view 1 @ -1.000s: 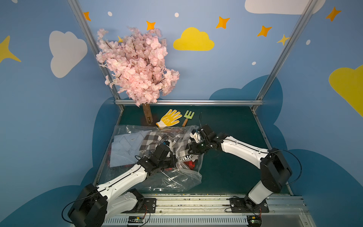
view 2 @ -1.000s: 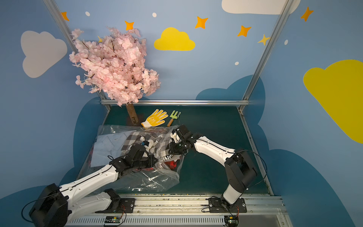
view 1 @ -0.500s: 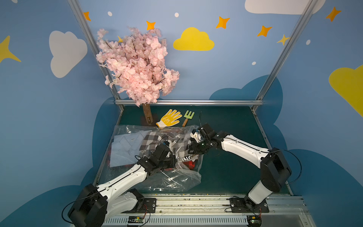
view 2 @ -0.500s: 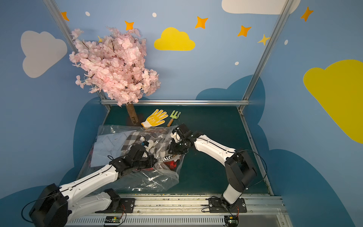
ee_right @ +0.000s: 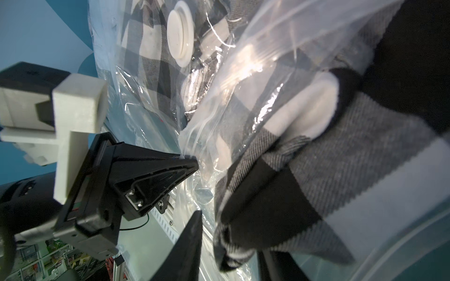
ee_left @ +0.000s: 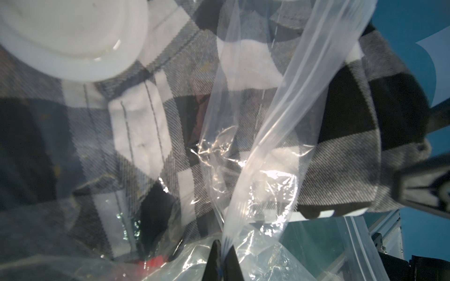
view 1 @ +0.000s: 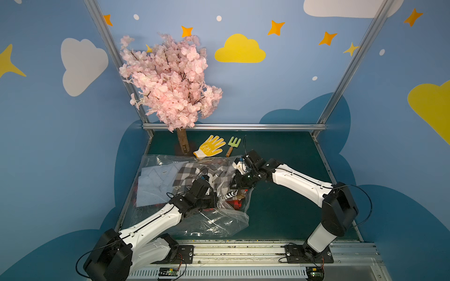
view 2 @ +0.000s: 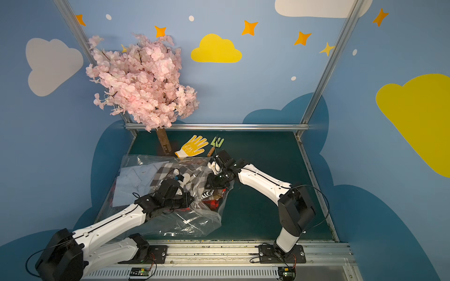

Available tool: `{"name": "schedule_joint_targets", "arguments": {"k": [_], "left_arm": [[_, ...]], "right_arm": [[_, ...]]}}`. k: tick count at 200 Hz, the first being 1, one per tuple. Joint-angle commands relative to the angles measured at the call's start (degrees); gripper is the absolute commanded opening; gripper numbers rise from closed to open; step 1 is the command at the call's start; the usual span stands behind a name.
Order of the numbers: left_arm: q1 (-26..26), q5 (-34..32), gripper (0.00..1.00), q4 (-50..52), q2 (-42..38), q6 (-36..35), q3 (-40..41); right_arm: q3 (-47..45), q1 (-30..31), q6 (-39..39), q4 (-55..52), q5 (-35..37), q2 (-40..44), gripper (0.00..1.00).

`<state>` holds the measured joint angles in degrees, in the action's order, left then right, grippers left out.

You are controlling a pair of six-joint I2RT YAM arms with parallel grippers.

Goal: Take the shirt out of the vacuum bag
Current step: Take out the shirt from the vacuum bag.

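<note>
Vacuum bag (view 1: 219,220): crumpled between both arms.
Shirt (view 1: 186,174): plaid, showing through bag film.
Left gripper (ee_left: 221,247): both wrist views show film pinched.
Right gripper (ee_right: 233,240): wrist view shows jaws apart astride shirt fold.

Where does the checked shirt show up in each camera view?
Top view: checked shirt lower centre, beyond the left arm.
Top view: same place.
Left wrist: fills most of it, under plastic.
Right wrist: close up, under and beside the white valve.
Shared landmark: left gripper pinching the vacuum bag.
</note>
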<state>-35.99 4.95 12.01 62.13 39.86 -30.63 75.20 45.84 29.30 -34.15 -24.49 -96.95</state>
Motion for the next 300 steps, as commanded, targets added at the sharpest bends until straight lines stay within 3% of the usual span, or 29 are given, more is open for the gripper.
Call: {"name": "schedule_joint_targets", "arguments": {"k": [1, 55, 122, 213, 243, 300], "left_arm": [[0.58, -0.70, 0.04, 3.02, -0.76, -0.92, 0.06], [1.34, -0.48, 0.04, 3.11, -1.13, -1.07, 0.29], [1.62, 0.22, 0.04, 3.05, -0.74, -1.71, 0.61], [0.98, 3.54, 0.03, -0.15, 1.56, -0.57, 1.78], [0.41, 3.46, 0.03, -0.93, 1.45, -0.13, 2.55], [-0.22, 2.62, 0.03, -0.69, 0.73, -0.13, 3.74]], "right_arm": [[-1.70, 0.72, 0.42, 1.37, -0.32, -1.35, 0.36], [-5.57, 0.81, 1.22, 3.74, 0.83, -1.14, 0.37], [-10.91, 0.15, 2.16, 5.88, 1.72, 3.62, 0.48], [-23.43, -0.28, 11.61, 29.84, -7.16, 5.34, 0.54], [-25.52, -0.62, 13.91, 35.83, -6.84, 4.97, 0.54], [-23.55, -2.62, 12.66, 32.66, -4.26, 5.03, 0.50]]}}
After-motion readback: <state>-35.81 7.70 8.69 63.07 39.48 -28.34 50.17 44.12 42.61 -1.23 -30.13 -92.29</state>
